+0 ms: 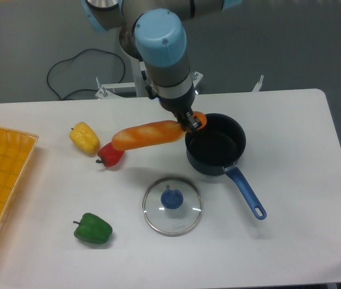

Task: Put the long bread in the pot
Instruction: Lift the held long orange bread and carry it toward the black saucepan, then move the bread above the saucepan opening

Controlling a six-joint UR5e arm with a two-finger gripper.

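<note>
Fixed camera view: the gripper [190, 122] is clenched on the long bread [152, 133], grasping it near its right end; the loaf is lifted clear of the table [290, 120] and hangs roughly level, its long axis running left to right with the right end slightly higher. The gripped end sits over the left rim of the pot [216, 144]; the greater part of the loaf extends to the left, outside the pot and above the table. The pot stands just right of the gripper, open and with nothing visible inside, its blue handle pointing toward the lower right.

Governing relation: the loaf's free length points away from the pot, and the loaf appears longer than the pot's opening; judged from this, the coming move must carry the loaf further right and probably tilt it so one end drops inside; a level release risks the loaf resting across the rim or tipping out.

Other items: a glass lid [172, 205] lies in front of the pot; a red pepper [110, 155] and a yellow pepper [84, 137] lie left of the loaf; a green pepper [92, 229] lies nearer the front; an orange tray [2, 180] occupies the left edge.
</note>
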